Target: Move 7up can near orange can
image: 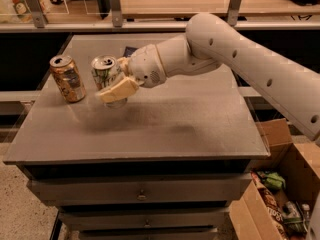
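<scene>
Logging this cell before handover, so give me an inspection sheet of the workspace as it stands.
Surface: grey tabletop, flat.
Job's things: 7up can upright, beside the orange can, a gap between them; orange can upright near the left edge.
Clutter: dark packet at the back, partly behind the arm.
Grippers: gripper shut on the 7up can, above the tabletop's left half.
Cables: nothing seen.
Surroundings: drawers below; open cardboard box of items on the floor.
</scene>
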`<action>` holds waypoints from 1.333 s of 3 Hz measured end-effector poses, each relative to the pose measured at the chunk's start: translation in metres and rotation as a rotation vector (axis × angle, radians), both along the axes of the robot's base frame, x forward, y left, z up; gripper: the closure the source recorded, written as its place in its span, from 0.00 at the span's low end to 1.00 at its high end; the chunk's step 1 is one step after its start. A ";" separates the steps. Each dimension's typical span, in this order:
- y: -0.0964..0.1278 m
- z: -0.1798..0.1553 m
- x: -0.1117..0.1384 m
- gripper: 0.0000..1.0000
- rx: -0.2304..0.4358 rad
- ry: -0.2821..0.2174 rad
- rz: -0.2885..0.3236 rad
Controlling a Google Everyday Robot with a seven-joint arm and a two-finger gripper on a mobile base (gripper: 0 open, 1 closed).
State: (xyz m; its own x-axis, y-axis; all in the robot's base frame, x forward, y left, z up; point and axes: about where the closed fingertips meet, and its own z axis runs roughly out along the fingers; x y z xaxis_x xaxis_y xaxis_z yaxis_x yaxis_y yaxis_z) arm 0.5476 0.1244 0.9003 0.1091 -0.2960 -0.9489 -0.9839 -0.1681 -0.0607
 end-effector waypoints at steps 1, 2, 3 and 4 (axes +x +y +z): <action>0.024 -0.007 0.001 1.00 0.016 0.020 0.019; 0.042 -0.011 0.004 1.00 0.018 0.019 0.019; 0.053 -0.011 0.006 1.00 0.029 0.005 0.014; 0.058 -0.012 0.008 0.82 0.036 -0.001 0.012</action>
